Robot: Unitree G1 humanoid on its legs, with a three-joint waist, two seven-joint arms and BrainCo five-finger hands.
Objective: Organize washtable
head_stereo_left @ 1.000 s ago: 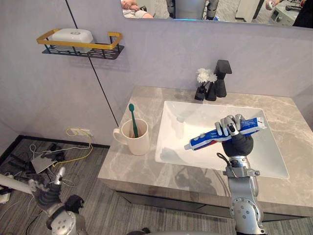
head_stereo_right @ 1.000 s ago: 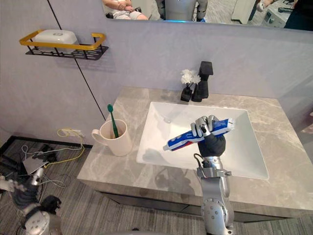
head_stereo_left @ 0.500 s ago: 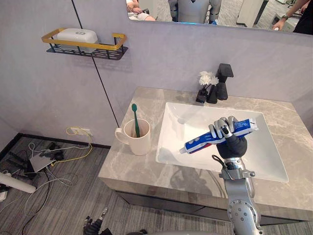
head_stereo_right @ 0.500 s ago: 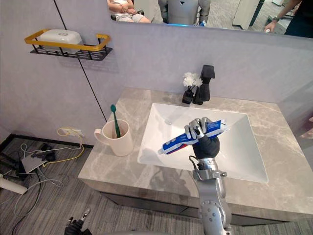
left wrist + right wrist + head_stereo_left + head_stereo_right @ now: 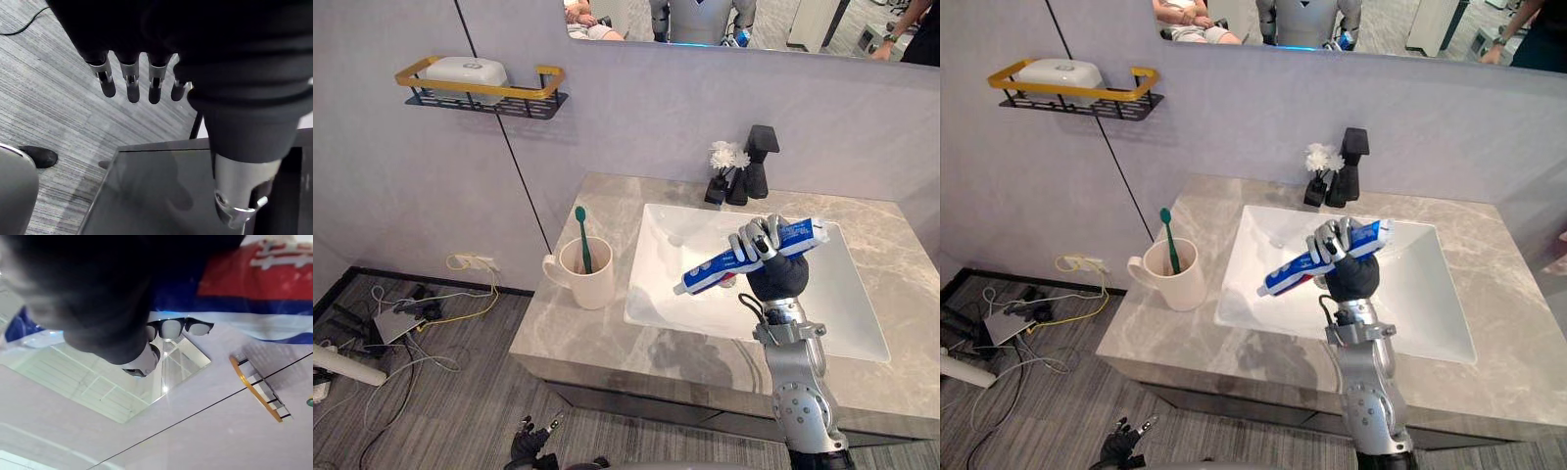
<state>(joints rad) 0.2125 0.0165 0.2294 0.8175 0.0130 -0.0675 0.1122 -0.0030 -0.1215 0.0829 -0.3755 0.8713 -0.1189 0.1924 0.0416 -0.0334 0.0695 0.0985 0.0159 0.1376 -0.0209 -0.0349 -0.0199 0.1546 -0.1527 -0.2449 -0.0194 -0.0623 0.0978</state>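
Above the sink basin (image 5: 661,294): my right hand (image 5: 766,243) grips one toothpaste tube (image 5: 724,264).
Eye views: the tube's long axis runs 8 to 2 o'clock, cap toward 8. One mug (image 5: 589,284) holding one toothbrush (image 5: 580,230) lies at 9. Left wrist view: my left hand (image 5: 133,90) hangs relaxed and empty above the floor (image 5: 49,112). Right wrist view: fingers (image 5: 171,328) curl round the tube.

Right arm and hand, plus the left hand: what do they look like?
Right arm: silver-grey metal segments with round joint housings. Right hand: dark ribbed cover over back and wrist, silver fingers with dark tips. Left hand: the same dark cover, a row of silver dark-tipped fingers.
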